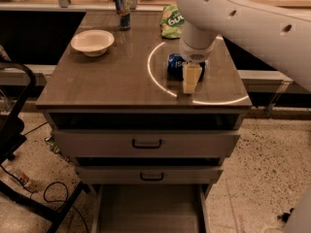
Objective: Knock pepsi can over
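Note:
The pepsi can (pixel 175 65) is dark blue with white lettering. It sits on the right part of the brown tabletop (pixel 112 81) and looks low and tipped, with its lettering turned sideways. My gripper (pixel 191 81) hangs from the white arm at a slant down onto the table. Its open fingers are around the can, and one hides part of it.
A white bowl (pixel 92 41) sits at the far left of the table. A slim tall can (pixel 122 11) stands at the back, and a green chip bag (pixel 172 21) lies behind the pepsi can. Three drawers (pixel 147 143) are below. A black frame (pixel 14 130) stands at the left.

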Robot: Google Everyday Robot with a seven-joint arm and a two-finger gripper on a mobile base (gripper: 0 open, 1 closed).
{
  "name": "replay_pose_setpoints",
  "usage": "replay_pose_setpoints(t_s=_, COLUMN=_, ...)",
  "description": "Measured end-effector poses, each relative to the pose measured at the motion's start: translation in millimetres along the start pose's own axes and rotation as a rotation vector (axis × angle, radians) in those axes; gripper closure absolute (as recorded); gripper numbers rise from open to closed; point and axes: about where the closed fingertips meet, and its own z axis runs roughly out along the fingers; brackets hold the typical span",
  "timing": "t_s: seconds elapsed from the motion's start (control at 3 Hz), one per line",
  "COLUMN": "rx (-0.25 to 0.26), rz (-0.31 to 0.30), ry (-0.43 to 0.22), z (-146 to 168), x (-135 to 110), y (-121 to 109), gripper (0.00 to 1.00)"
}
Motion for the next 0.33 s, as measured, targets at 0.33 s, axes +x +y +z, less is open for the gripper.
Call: replay_pose_setpoints(t_s=0.33, rx=0.0, rz=0.0, ry=0.0, z=-0.8, x=0.0, y=-0.4, gripper=0.0)
